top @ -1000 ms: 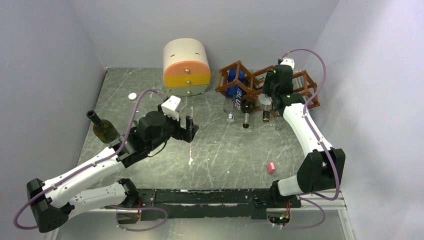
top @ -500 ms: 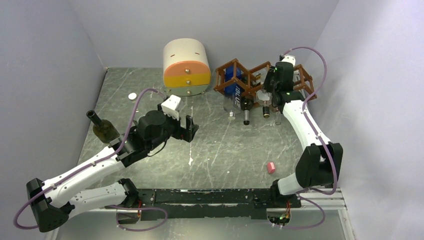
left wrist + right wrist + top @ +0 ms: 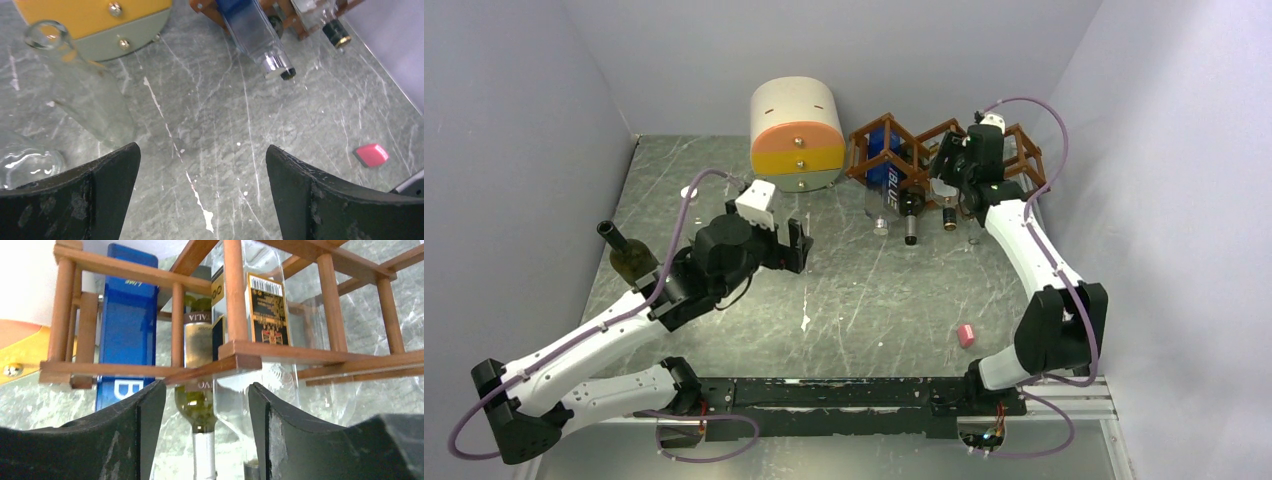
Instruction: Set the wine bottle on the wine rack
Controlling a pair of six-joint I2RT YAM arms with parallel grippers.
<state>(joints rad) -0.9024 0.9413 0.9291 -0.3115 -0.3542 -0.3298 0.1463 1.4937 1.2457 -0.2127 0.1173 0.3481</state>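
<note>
The reddish-brown wine rack (image 3: 1022, 152) (image 3: 235, 354) stands at the back right with several bottles lying in its cells. They are a blue bottle (image 3: 888, 176) (image 3: 127, 305), a green wine bottle (image 3: 197, 345) with a pale neck, and a clear bottle (image 3: 267, 310) with a black-and-gold label. My right gripper (image 3: 951, 172) (image 3: 206, 390) is at the rack's front, open, its jaws on either side of its upper wooden corner without pinching it. My left gripper (image 3: 796, 243) (image 3: 202, 150) hovers wide open over bare table.
An olive-green bottle (image 3: 631, 262) stands upright at the left behind my left arm. A clear glass bottle (image 3: 85, 95) stands near the cream-and-orange cabinet (image 3: 796, 135). A small pink block (image 3: 966, 335) (image 3: 371, 155) lies front right. The right wall is close to the rack.
The rack and its bottles have slid left and toward the back. My right gripper moved back with it and its jaws widened. My left arm shifted slightly back and left.
</note>
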